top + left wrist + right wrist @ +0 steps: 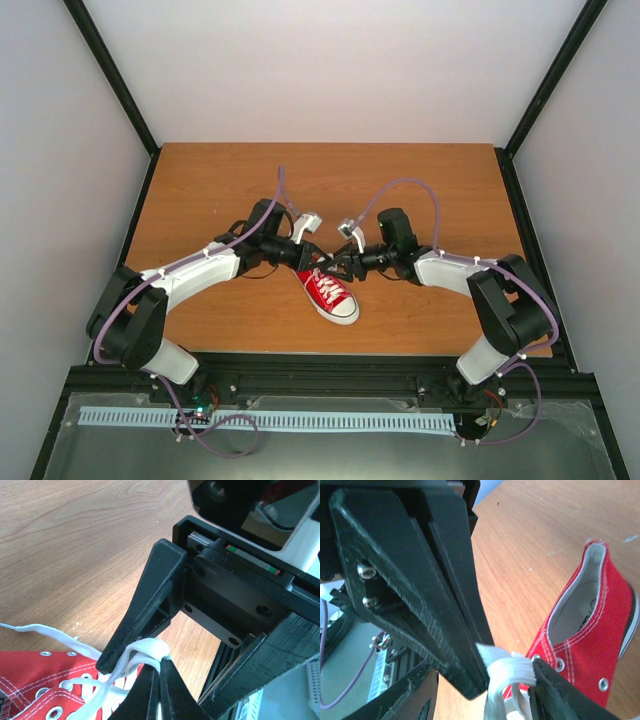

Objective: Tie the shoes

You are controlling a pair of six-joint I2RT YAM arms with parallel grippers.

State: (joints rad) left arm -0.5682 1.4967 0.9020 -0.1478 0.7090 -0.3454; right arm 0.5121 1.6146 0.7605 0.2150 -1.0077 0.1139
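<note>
Mid-table on the brown wooden tabletop (420, 170), a red canvas sneaker (332, 296) with a white sole lies toe toward me. Left gripper (318, 262) fingers (172, 695) are pressed together, pinching a white lace (147, 647). Right gripper (338, 268) crowds alongside, still closing on the lace.

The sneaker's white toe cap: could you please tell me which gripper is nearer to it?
Right, narrowly. The right gripper sits at the laces, straight behind the toe cap; the left gripper meets it from the left, slightly farther away.
</note>
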